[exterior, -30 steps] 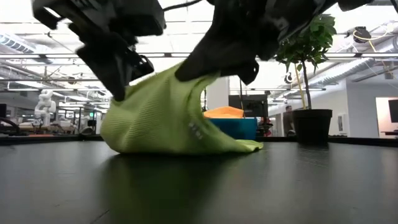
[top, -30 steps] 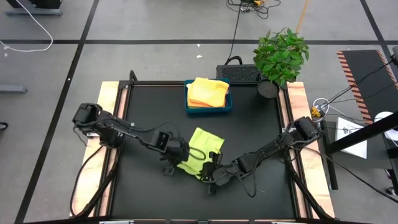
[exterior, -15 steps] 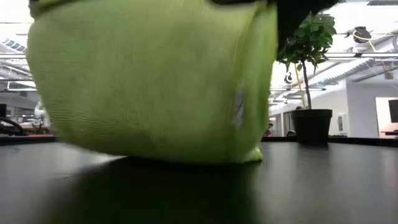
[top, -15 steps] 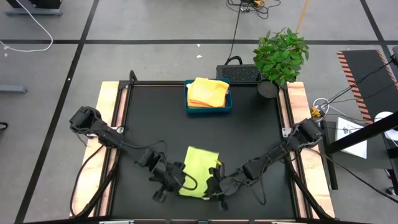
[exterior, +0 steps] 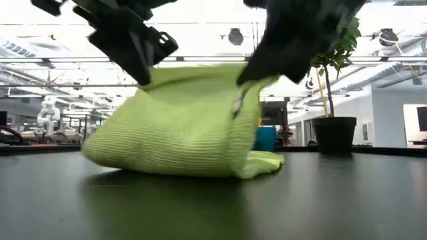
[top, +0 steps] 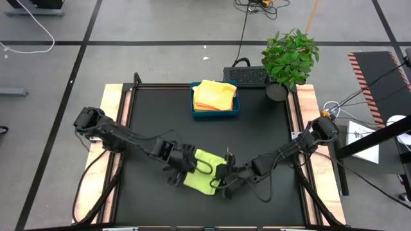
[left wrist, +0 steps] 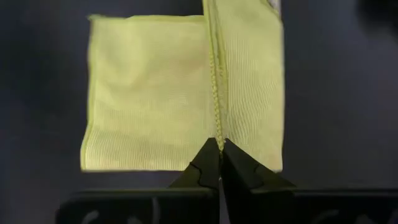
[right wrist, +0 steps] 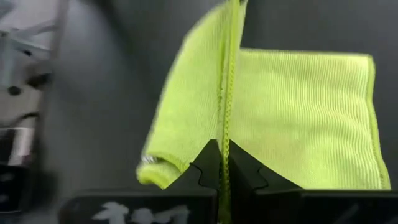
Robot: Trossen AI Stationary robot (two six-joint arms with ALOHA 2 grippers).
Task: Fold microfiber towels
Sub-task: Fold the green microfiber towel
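lime towel (top: 204, 177) pinched between both tools

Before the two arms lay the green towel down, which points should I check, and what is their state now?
1. Left gripper jaws shut on the lime green towel edge: ok.
2. Right gripper jaws shut on the same edge: ok.
3. Held edge lifted off the black table, low view: ok.
4. Towel's lower part resting on the table: ok.
5. Blue tray apart from the towel: ok.
6. Corners aligned: cannot tell.

Left gripper (top: 191, 165) and right gripper (top: 221, 176): low over table's near-centre, jaws pinched closed, arms reaching inward.
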